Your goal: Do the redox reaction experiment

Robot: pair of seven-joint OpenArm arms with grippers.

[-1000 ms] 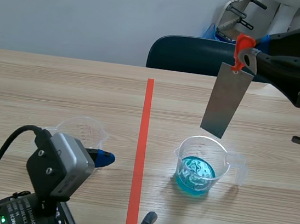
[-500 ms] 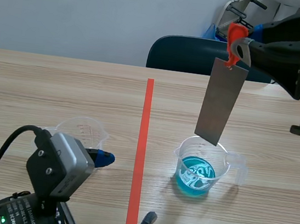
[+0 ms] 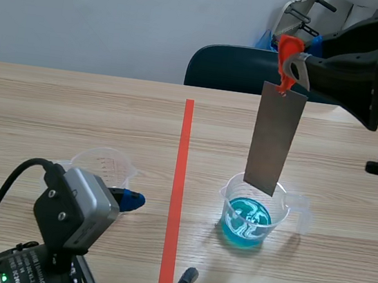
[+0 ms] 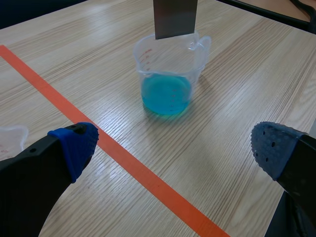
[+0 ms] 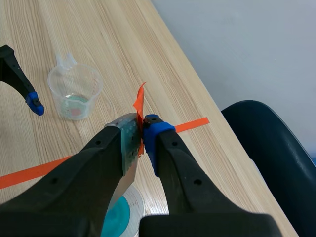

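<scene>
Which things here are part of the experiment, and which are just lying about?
Job: metal strip, hung by its orange tab from the right claw; beaker of blue liquid; clear beaker, probably.
Lying about: dark chair behind the table.

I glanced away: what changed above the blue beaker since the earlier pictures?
The right end effector, shut on the orange clip, carried the metal strip leftward and nearly upright; its lower end sank toward the rim of the blue beaker. Left end effector and clear beaker stayed.
</scene>
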